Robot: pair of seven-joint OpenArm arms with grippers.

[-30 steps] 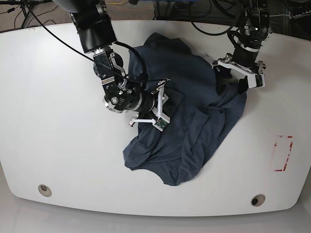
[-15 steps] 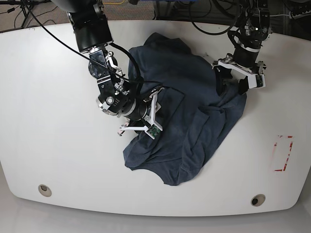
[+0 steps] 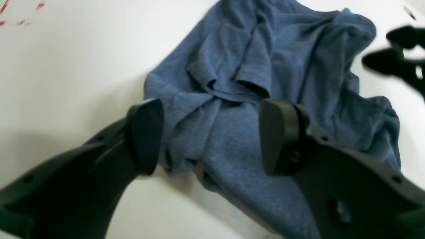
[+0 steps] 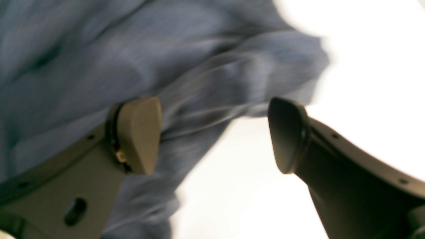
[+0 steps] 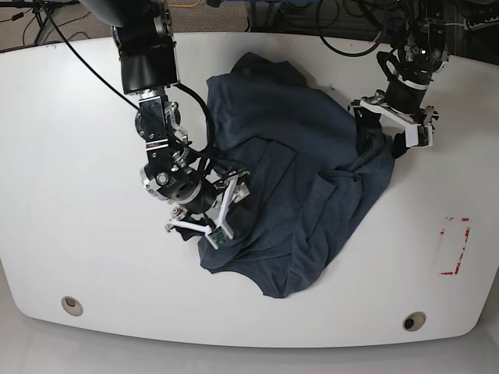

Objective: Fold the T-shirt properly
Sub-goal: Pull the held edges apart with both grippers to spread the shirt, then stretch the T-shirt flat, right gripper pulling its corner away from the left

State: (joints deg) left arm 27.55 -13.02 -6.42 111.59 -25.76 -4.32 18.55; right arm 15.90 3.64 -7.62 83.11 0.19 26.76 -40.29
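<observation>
Base view: right gripper (image 5: 204,218), open and apparently empty, has shifted to T-shirt (image 5: 296,187) left edge; left gripper (image 5: 394,131) open at its right edge

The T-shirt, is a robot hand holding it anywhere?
No. The left gripper and right gripper are both open over the T-shirt, pinching no cloth.

It looked like a robotics lab. A bare white tabletop (image 5: 70,179) with rounded corners carried two black robot arms mounted at its far edge. Beyond that edge, black cables (image 5: 47,19) trailed across a carpeted floor. Red tape marks (image 5: 455,245) sat on the tabletop's right side, and two round ports (image 5: 72,305) near its front edge.
</observation>
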